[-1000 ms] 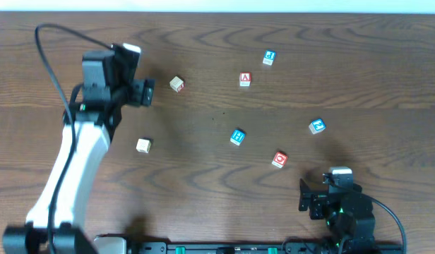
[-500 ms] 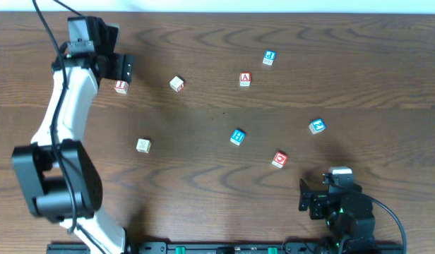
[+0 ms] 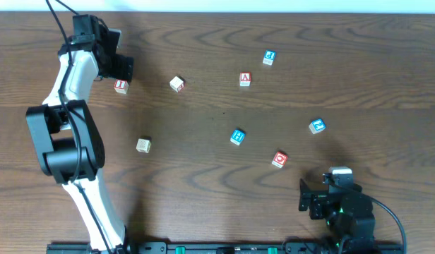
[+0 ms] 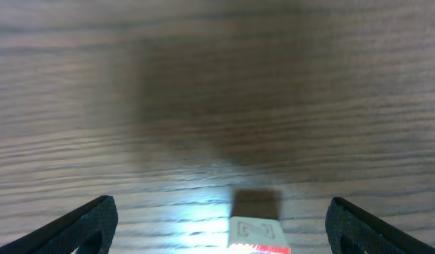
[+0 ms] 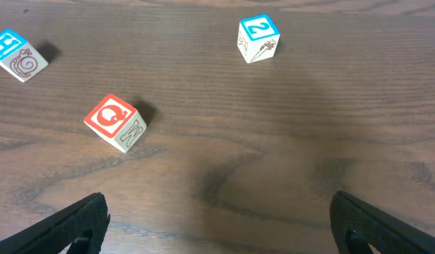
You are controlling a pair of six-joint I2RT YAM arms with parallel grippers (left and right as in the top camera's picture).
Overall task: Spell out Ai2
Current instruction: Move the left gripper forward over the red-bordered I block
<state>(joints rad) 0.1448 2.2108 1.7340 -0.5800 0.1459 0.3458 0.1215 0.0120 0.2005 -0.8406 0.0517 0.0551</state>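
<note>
the dark wooden bench (image 3: 203, 183) is carrying scattered blocks; near its far-left corner the left tool (image 4: 221, 210), jaws spread wide, is hovering off-centre at a red block (image 4: 256, 234), so closing risks skewing it.

- A block (image 3: 245, 79), toward the far edge: a red "A" on top
- 2 block (image 5: 258, 37), toward the right edge: a blue "2" on top
- H block (image 5: 13, 53), mid-worktop: a blue "H" on top
- Q block (image 5: 115, 121), nearer the near edge: what looks like "Q" on its red top, "M" on its side
- blue block (image 3: 269, 57), by the far edge: mark too small to read
</note>
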